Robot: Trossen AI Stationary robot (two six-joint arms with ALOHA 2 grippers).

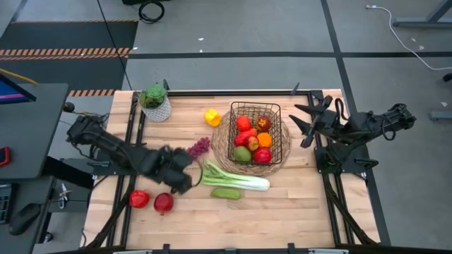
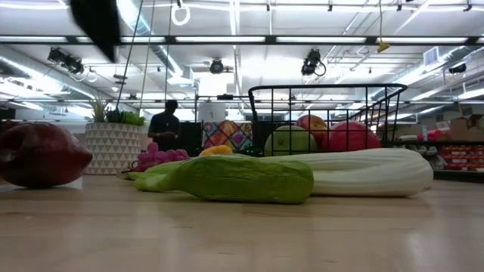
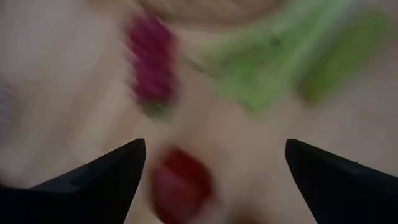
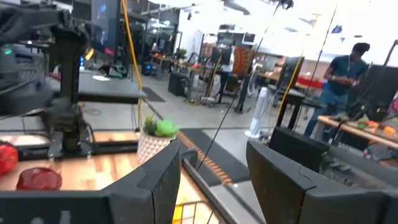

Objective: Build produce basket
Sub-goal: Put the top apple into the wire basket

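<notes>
The black wire basket (image 1: 255,130) stands on a round woven mat and holds a red pepper, apples and an orange. On the table lie a yellow pepper (image 1: 211,116), purple grapes (image 1: 198,147), a leek (image 1: 236,178), a cucumber (image 1: 226,192) and two red fruits (image 1: 139,199) (image 1: 164,203). My left gripper (image 1: 182,180) hovers open above the table between the grapes and the nearer red fruit (image 3: 180,185), which shows blurred between its fingers. My right gripper (image 1: 300,125) waits partly closed, raised at the table's right edge beside the basket.
A leafy plant in a white pot (image 1: 156,104) stands at the far left of the table. The woven mat (image 1: 226,144) lies under the basket. A person (image 2: 165,125) stands in the room beyond the table. Bare wood lies along the near right of the table.
</notes>
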